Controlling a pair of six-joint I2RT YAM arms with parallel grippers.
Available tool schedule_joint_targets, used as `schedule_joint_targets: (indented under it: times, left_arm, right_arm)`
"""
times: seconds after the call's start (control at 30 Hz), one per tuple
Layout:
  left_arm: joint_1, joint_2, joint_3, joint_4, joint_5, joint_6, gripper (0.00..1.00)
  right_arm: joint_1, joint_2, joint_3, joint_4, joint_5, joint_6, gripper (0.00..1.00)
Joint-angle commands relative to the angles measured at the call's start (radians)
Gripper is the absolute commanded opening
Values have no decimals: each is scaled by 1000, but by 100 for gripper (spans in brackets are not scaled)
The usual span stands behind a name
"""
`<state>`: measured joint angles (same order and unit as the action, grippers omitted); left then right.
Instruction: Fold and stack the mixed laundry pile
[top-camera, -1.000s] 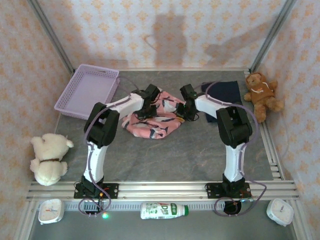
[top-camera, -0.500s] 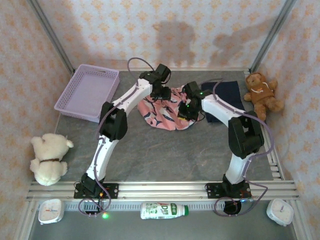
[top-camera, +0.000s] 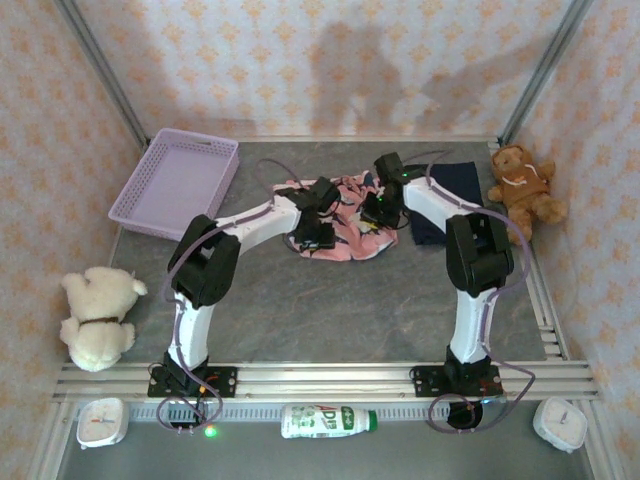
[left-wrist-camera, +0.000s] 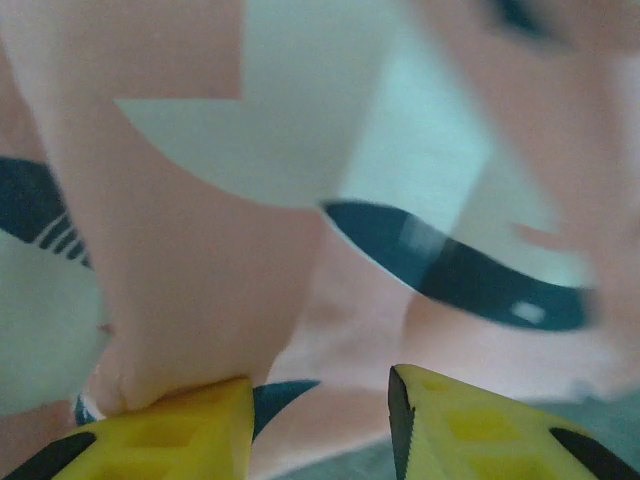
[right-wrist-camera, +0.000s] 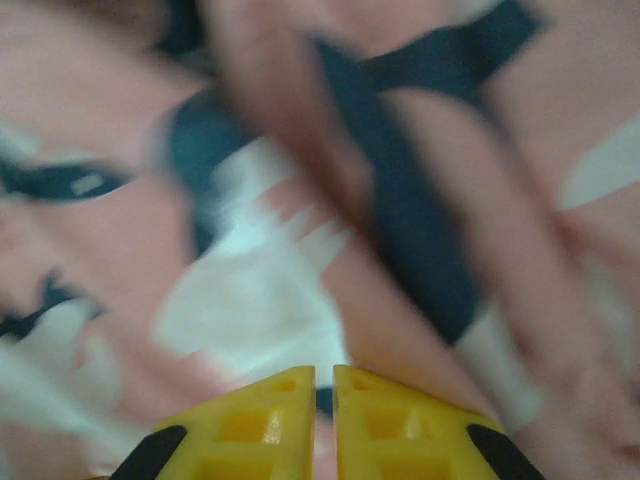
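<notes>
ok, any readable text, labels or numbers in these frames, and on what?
"D": big letter on the label of the white bottle lying by the near rail; the rest of that label is too small to read.
left white dial, near corner: markings too small to read.
right white dial, near corner: same.
No lettering on the shark-print garment, pattern only.

Back wall (top-camera: 220, 60), side walls (top-camera: 45, 150): pale peach wallpaper, orange floral motif. Aluminium posts (top-camera: 100, 68) at corners. Tabletop (top-camera: 330, 310): grey mottled mat. Soft shadows (top-camera: 350, 60) on back wall; slotted rail (top-camera: 330, 378) along near edge.
</notes>
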<state>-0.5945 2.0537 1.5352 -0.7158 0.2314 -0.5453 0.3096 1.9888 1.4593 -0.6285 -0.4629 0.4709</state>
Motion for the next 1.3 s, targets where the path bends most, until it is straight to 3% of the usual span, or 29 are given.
schedule_joint_targets:
  times: [0.0,0.1,0.27,0.33,0.4,0.5,0.6,0.7,0.87,0.93,1.07,1.13,1.17,1.27]
  left_arm:
    - [23,-6,-38,15,-106,-9,40]
    - [30,-30,-46,-17,-108,-1,41]
    - [30,-166,-25,-79,-90,5,56]
    - [36,-223,-23,-94,-94,3,61]
    - [50,-264,-44,-85,-95,-17,68]
    - [83,-296,-111,-38,-103,-64,69]
    - [112,-292,-186,12,-92,-134,68]
    - [110,-285,-240,67,-82,-171,67]
    - [95,-256,-322,155,-87,-219,61]
    - [93,-235,-339,185,-87,-230,52]
    - [90,-196,-344,191,-126,-236,20]
    - [90,-186,-345,171,-161,-231,6]
    - [93,-182,-345,154,-174,-223,0]
    - [98,-195,-358,105,-188,-205,0]
  right_arm:
    - [-52,14,-50,36,50,24,13]
    - [-69,11,-51,15,50,5,13]
    - [-69,-105,-70,-18,44,-40,18]
    - [-67,-153,-89,-43,44,-60,24]
    - [-65,-196,-128,-62,30,-73,37]
    - [-52,-248,-197,-67,23,-73,51]
    - [-28,-276,-262,-38,27,-61,60]
    - [-11,-264,-295,-1,15,-38,60]
    - [3,-200,-297,52,57,6,53]
    - [3,-180,-295,65,88,22,45]
    - [-10,-143,-280,45,153,40,12]
    - [-25,-134,-284,36,154,40,1]
    - [-34,-135,-289,34,151,36,0]
    - [-46,-154,-297,28,144,6,0]
